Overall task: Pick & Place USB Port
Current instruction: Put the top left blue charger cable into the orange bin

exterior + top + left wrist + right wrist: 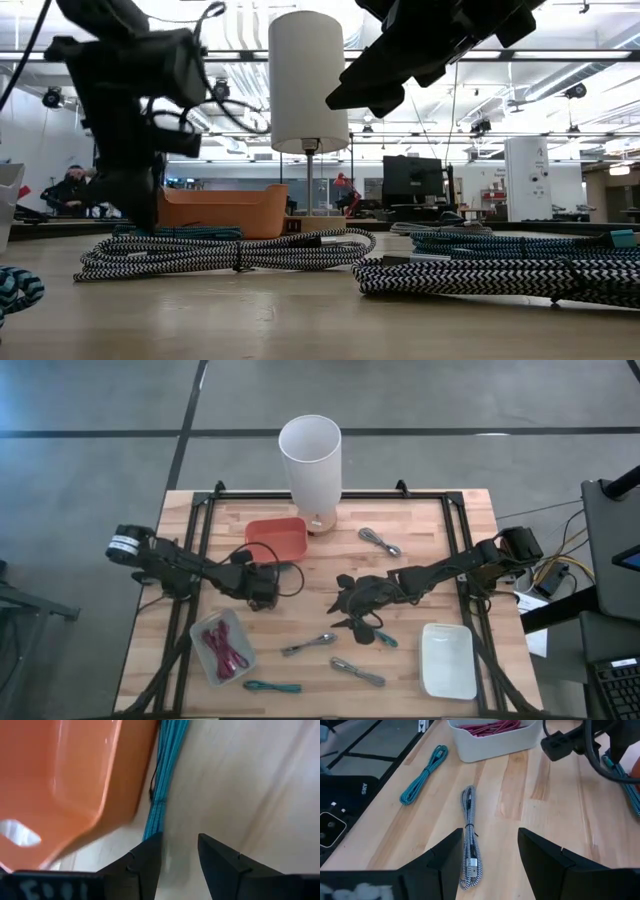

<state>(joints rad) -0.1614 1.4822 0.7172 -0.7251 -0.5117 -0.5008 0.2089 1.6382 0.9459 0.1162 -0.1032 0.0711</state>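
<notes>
A teal cable lies on the table along the orange bin's side. My left gripper is open and low over that cable's near end, pointing down beside the bin. My right gripper is open and hovers mid-table above a black-and-white braided cable without touching it. Other coiled cables lie flat: black-and-white ones and teal ones. A white bin holds pink cables. My left gripper has one fingertip at the end of the teal cable beside the orange bin, coming from above. Whether it touches the cable, I cannot tell.
A tall white lamp stands at the far edge behind the orange bin. A white tray sits near the right front corner. Black rails run along the table's sides. Bare wood shows between the cables mid-table.
</notes>
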